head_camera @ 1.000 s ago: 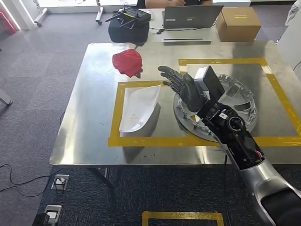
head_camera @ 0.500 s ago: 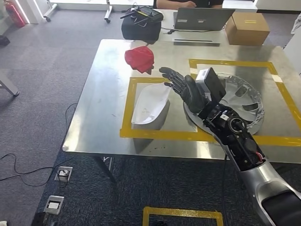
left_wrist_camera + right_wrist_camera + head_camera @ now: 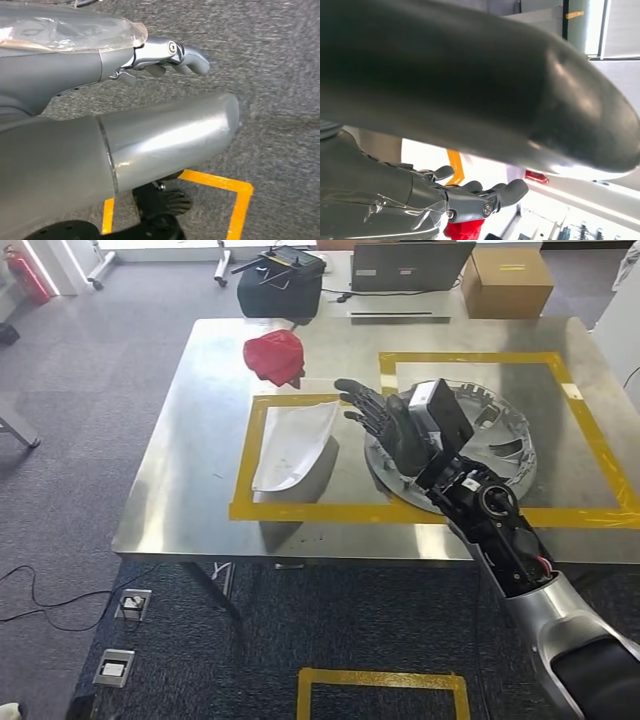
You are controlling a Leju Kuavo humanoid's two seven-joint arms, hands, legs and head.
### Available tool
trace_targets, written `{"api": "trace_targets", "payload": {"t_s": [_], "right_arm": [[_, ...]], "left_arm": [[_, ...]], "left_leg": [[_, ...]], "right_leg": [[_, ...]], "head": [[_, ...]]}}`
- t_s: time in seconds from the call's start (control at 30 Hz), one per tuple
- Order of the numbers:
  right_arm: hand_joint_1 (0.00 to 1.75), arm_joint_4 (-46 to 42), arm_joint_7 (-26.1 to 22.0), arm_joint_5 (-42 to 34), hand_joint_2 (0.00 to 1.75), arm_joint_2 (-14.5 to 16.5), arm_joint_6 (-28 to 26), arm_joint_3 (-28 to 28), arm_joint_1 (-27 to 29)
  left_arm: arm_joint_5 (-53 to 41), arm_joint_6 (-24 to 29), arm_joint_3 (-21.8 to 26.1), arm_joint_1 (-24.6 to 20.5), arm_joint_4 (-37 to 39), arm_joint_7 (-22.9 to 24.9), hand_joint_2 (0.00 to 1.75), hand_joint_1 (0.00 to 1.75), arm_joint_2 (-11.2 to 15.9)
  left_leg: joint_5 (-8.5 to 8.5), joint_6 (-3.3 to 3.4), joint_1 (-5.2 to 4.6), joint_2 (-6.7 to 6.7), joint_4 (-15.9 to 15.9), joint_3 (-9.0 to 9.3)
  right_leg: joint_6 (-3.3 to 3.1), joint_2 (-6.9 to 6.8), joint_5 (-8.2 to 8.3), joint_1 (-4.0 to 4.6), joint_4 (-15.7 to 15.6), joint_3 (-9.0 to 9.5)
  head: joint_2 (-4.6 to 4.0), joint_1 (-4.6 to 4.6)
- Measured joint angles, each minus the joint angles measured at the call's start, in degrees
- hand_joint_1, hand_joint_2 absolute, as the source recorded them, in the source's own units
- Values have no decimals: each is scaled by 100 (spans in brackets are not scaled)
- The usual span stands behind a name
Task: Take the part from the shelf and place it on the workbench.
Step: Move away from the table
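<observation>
So the part [image 3: 490, 435] is a round silver wheel-cover looking thing with spokes and cutouts, lying flat on the workbench [image 3: 189, 460] and straddling the left tape line of the right-hand yellow tape square [image 3: 589, 420]. The right hand [image 3: 381, 418] hovers over its left edge with fingers stretched out and apart, holding nothing. The left hand [image 3: 166, 54] hangs down over the carpet, fingers loosely extended, nothing in it either.

Left half of the bench has bare steel past the white curved panel [image 3: 290, 445] and the red cloth [image 3: 273, 356]. Cardboard box [image 3: 507, 282] and laptop [image 3: 407, 265] sit on the table behind. Can't read any writing anywhere.
</observation>
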Motion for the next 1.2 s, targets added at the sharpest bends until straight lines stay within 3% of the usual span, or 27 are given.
{"api": "trace_targets", "payload": {"t_s": [0.03,0.07,0.17,0.2,0.33,0.4,0.47,0.5,0.53,0.57,0.67,0.73,0.8,0.87,0.9,0.97,1.03,1.07,1.1,1.2], "right_arm": [[0,11,0,1,0,1,0,5,0],[0,20,0,8,0,3,-2,12,-1],[0,27,-1,30,0,16,-17,21,-21],[0,27,1,30,0,21,-25,22,-29],[0,26,16,19,0,46,-69,27,-16],[0,23,65,-30,0,49,-92,21,-10],[0,26,156,-130,0,49,-98,16,-14],[0,33,198,-183,0,49,-93,16,-26],[0,45,228,-224,0,49,-87,18,-47],[0,62,245,-256,0,49,-80,18,-78],[0,123,182,-292,0,49,-69,17,-190],[0,175,67,-264,0,49,-49,16,-232],[0,240,-38,-207,0,50,-26,16,-243],[0,295,-94,-178,0,57,-16,19,-263],[0,314,-108,-178,0,62,-15,20,-275],[0,354,-120,-178,0,72,-15,21,-290],[0,404,-120,-174,0,86,-15,22,-291],[0,430,-121,-172,0,91,-15,22,-292],[0,452,-123,-164,0,95,-16,21,-294],[0,500,-137,-121,0,97,-21,16,-320]], "left_arm": [[0,0,-5,5,0,0,0,0,-3],[5,0,-11,9,0,-3,0,0,-4],[34,1,-16,11,0,-36,0,0,8],[46,1,-16,13,0,-53,0,0,13],[77,7,-16,88,0,-103,0,0,18],[93,30,-16,120,0,-115,0,0,17],[127,58,-16,136,0,-127,0,0,18],[148,67,-16,143,0,-130,0,0,18],[164,70,-16,148,0,-131,0,0,19],[176,72,-16,152,0,-131,0,0,20],[186,74,-16,146,0,-123,0,0,18],[186,77,-16,130,0,-101,0,0,18],[186,84,-16,121,0,-78,0,0,22],[186,95,-16,116,0,-68,0,0,31],[186,101,-16,109,0,-68,0,0,36],[186,105,-16,99,0,-68,0,0,37],[186,107,-16,103,0,-67,0,0,32],[186,107,-16,105,0,-66,0,0,31],[186,107,-16,104,0,-64,0,0,32],[185,106,-16,77,0,-61,0,0,43]], "left_leg": [[-4,7,-1,0,76,13],[99,26,-4,0,-93,145],[536,130,-35,3,-1304,866],[605,166,-51,4,-1574,1008],[697,278,-64,15,-1753,1048],[765,349,-40,31,-1786,1014],[812,386,-44,33,-1783,956],[834,390,-48,32,-1779,925],[856,388,-51,30,-1773,893],[874,381,-51,28,-1764,866],[907,343,-62,18,-1718,815],[943,291,-75,12,-1688,765],[998,221,-81,6,-1683,719],[890,154,-72,2,-1559,633],[721,119,-63,1,-1338,528],[247,52,-34,6,-561,200],[-1,11,-11,7,46,-11],[41,6,-4,7,25,49],[173,11,1,8,-234,228],[591,85,-11,7,-1481,962]], "right_leg": [[0,-1,27,10,1,-36],[3,-2,51,18,1,-64],[41,-4,108,39,6,-117],[67,-5,127,48,9,-133],[181,3,137,51,47,-188],[231,21,-175,44,430,-330],[266,27,-670,30,1242,-603],[279,27,-838,26,1613,-718],[288,27,-892,23,1792,-744],[290,27,-830,20,1731,-656],[256,31,-349,21,523,72],[213,39,-242,41,39,303],[152,42,-212,51,-2,276],[70,27,-137,29,-27,227],[29,15,-95,15,-42,191],[-15,-1,-25,14,-44,96],[-17,-6,36,19,-42,7],[-10,-6,65,19,-42,-28],[1,-5,89,19,-41,-55],[66,-5,148,36,-32,-106]], "head": [[0,-3],[0,-5],[0,-8],[0,-4],[0,13],[0,50],[0,98],[0,114],[0,123],[0,135],[0,179],[0,179],[0,160],[0,134],[0,103],[0,35],[0,10],[0,9],[0,7],[0,1]]}}
